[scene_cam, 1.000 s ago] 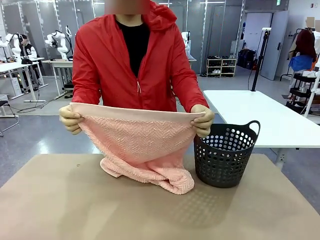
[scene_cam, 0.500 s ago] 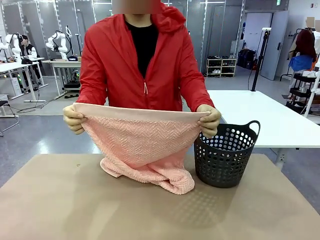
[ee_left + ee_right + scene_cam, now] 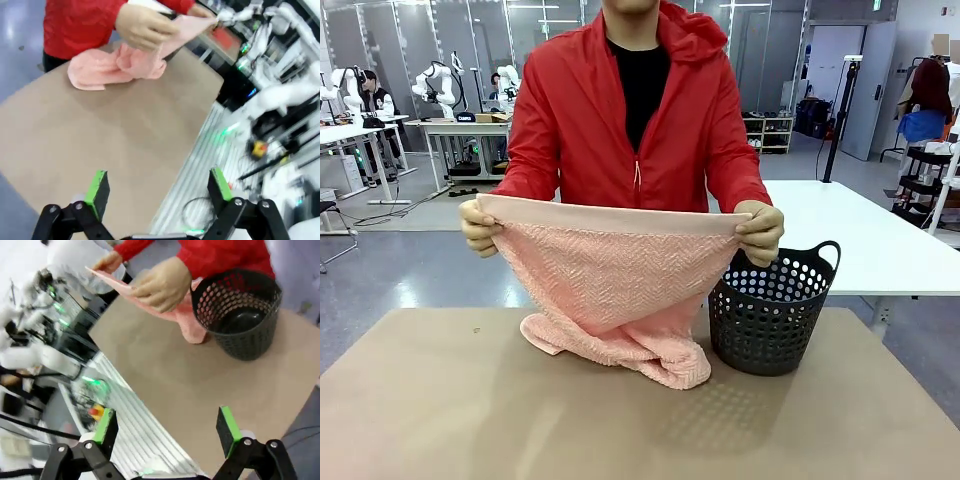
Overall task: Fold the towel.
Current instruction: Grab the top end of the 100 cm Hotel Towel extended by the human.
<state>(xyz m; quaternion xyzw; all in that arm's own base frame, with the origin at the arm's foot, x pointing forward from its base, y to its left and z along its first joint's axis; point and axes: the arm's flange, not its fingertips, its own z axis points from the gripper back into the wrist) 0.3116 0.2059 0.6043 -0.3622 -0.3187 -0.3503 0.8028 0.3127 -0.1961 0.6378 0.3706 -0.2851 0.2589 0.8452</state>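
A person in a red jacket holds the salmon-pink towel (image 3: 615, 280) by its plain top band, one hand (image 3: 478, 226) at each upper corner, the other hand (image 3: 761, 232) near the basket. The towel's lower end rests bunched on the brown table (image 3: 470, 410). The same towel (image 3: 112, 67) lies far ahead in the left wrist view, and the towel (image 3: 187, 320) sits beside the basket in the right wrist view. My left gripper (image 3: 159, 190) is open, well short of the cloth. Over the table's near edge, my right gripper (image 3: 167, 429) also stands open with nothing between its fingers.
A black perforated basket (image 3: 770, 310) stands on the table at the far right, close to the towel; the basket (image 3: 240, 315) looks empty from the right wrist. A white table (image 3: 850, 235) is behind it. Near half of the brown table is bare.
The person has shifted a little to the right and lifted the towel's top band slightly higher. The bunched lower end has stayed in place.
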